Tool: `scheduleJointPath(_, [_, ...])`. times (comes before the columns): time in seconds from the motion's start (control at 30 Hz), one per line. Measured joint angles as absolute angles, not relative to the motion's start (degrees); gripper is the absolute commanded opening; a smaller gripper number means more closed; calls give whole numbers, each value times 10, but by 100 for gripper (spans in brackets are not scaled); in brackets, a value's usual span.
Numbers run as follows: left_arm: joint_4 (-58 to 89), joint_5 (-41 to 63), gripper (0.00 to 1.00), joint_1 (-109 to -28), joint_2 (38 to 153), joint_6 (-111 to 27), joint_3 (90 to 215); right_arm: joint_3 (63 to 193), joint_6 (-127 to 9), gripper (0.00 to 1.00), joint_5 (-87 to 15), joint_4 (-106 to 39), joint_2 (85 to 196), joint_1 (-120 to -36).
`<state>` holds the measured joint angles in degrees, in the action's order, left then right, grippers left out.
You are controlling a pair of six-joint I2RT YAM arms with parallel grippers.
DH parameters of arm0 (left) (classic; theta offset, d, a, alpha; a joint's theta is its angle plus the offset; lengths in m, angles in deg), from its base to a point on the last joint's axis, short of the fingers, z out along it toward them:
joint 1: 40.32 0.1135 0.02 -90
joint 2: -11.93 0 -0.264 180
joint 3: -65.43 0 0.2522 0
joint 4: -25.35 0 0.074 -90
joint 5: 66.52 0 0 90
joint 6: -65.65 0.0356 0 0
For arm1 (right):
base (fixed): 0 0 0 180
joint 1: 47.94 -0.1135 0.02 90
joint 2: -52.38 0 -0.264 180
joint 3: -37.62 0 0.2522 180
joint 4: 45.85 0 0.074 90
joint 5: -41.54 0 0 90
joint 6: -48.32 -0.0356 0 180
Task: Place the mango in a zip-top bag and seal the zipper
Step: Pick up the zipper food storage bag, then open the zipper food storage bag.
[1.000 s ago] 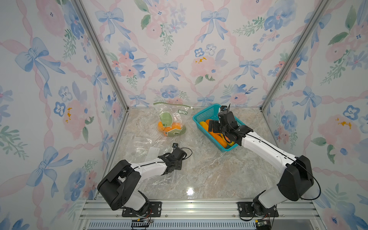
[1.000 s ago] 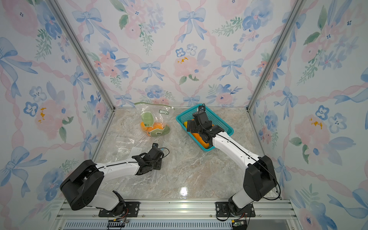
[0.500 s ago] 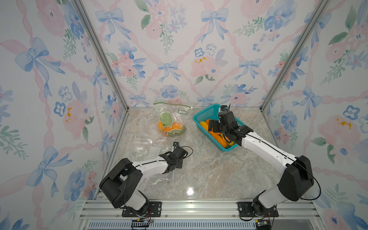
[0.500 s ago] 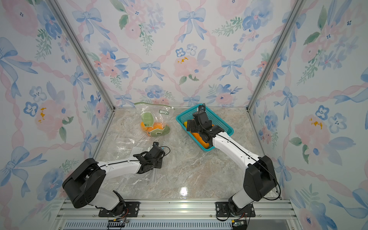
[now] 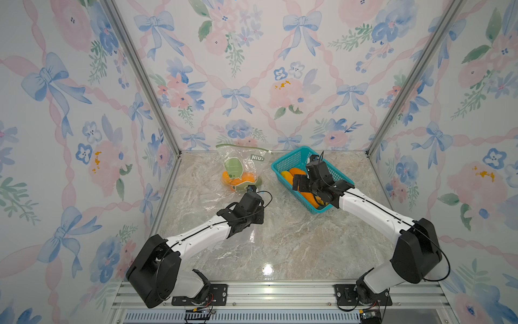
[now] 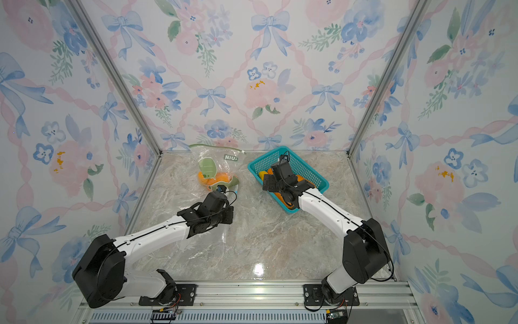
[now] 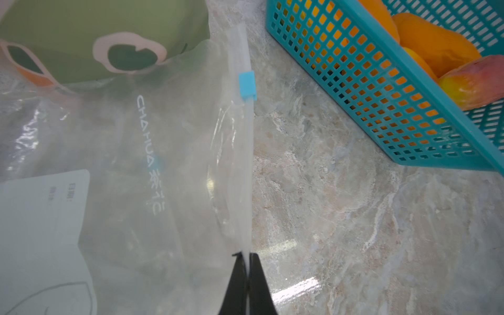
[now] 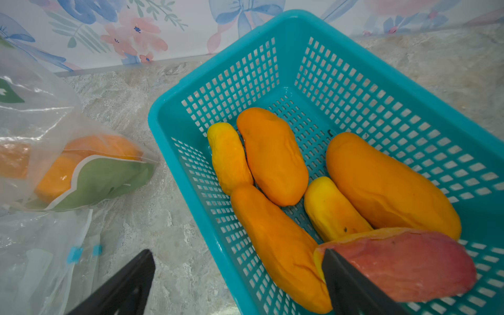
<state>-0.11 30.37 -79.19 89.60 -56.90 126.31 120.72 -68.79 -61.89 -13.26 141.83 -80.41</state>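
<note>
Left gripper (image 7: 246, 255): pinched shut on the white zipper strip of the clear zip-top bag (image 7: 152, 169), low over the table, just to 9 o'clock of the tabletop's middle in both top views.
Clear zip-top bag: zipper edge lifted off the marble table (image 5: 294, 246), the rest trailing below, mostly under the left arm (image 5: 196, 238), spreading toward 8 o'clock; white label panel and pale lettering on the film; zipper edge running toward 12 o'clock.
Blue slider (image 7: 247, 84): on that zipper strip, well apart from the pinching fingers (image 7: 237, 286).
Right gripper (image 8: 237, 253): spread wide, nothing held; one finger (image 8: 122, 286) over bare table outside the basket, the other in front of the red mango (image 8: 409, 261), contact with it unclear.
Teal basket (image 5: 284, 157): at 1 o'clock on the table, set at an angle.
Mangoes: six in the basket; red one at the near end, long orange one (image 8: 278, 245) just beside it, two small yellow and two more orange further in.
Printed bag (image 5: 244, 165): at 11 o'clock, near the basket's 9 o'clock side, orange fruit inside, green-edged top leaning against the back wall (image 5: 252, 84).
</note>
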Motion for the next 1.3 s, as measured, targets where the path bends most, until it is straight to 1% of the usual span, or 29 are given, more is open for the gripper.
scheduleJointPath(0.13, [-1, 278, 0, -789, 897, -557, 1281, 1170, -723, 99, -560, -150, 1412, -804])
scheduleJointPath(0.37, [24, 225, 0, -784, 915, -547, 1317, 1124, -805, 89, -434, -230, 1413, -810])
scheduleJointPath(0.57, [30, 191, 0, -778, 928, -545, 1319, 1124, -847, 78, -365, -300, 1444, -824])
scheduleJointPath(0.7, [31, 180, 0, -778, 928, -545, 1319, 1126, -860, 72, -342, -317, 1470, -830])
scheduleJointPath(0.83, [34, 178, 0, -778, 928, -545, 1319, 1126, -866, 69, -329, -320, 1491, -833])
scheduleJointPath(1.1, [34, 174, 0, -778, 932, -545, 1319, 1137, -867, 65, -317, -324, 1503, -841])
scheduleJointPath(1.3, [34, 174, 0, -777, 933, -545, 1318, 1143, -863, 65, -330, -323, 1501, -842])
